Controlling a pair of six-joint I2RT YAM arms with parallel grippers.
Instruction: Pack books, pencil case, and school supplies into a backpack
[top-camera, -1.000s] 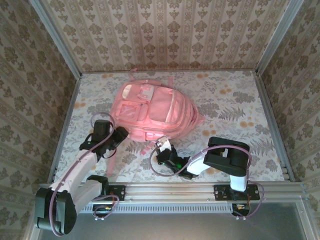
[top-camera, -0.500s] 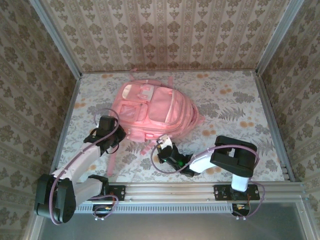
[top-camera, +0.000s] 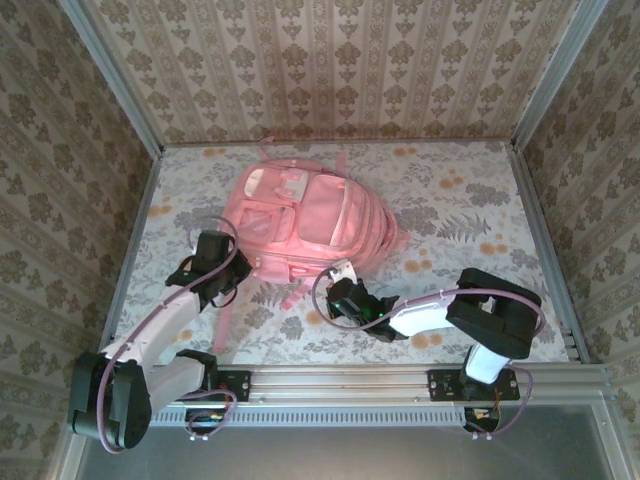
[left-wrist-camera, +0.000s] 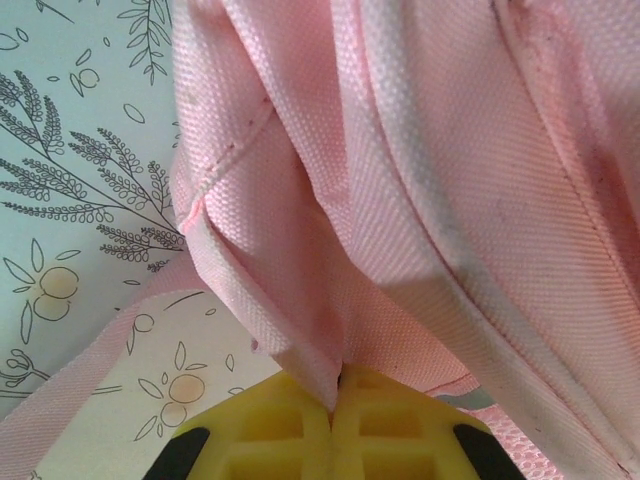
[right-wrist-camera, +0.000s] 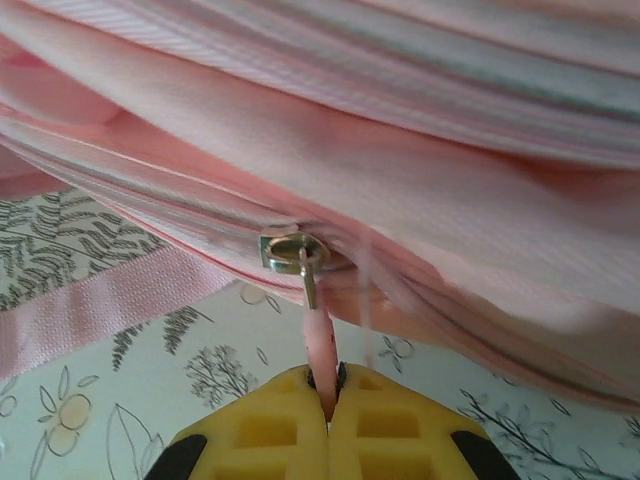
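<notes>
1. Pinching the pink pull tab (right-wrist-camera: 318, 345) of a zip, the right gripper (right-wrist-camera: 325, 385) has its yellow fingers closed on it. The metal slider (right-wrist-camera: 290, 250) sits just ahead of the fingertips.
2. The left gripper (left-wrist-camera: 335, 385), likewise closed, clamps a fold of fabric at the near-left corner of the backpack (top-camera: 315, 225), with a loose strap (left-wrist-camera: 70, 400) trailing beside it.
3. The pink bag lies flat, pockets up, in the middle of the floral table (top-camera: 480, 200), just beyond both claws.
4. The zip track runs crosswise to the right claw, along the bag's near edge. The slider is directly in front of that claw and well right of the left one, so the right arm looks set to work it.
5. Judging by this layout, the next move is a sideways drag along that edge while the left claw's hold braces the fabric against it.
</notes>
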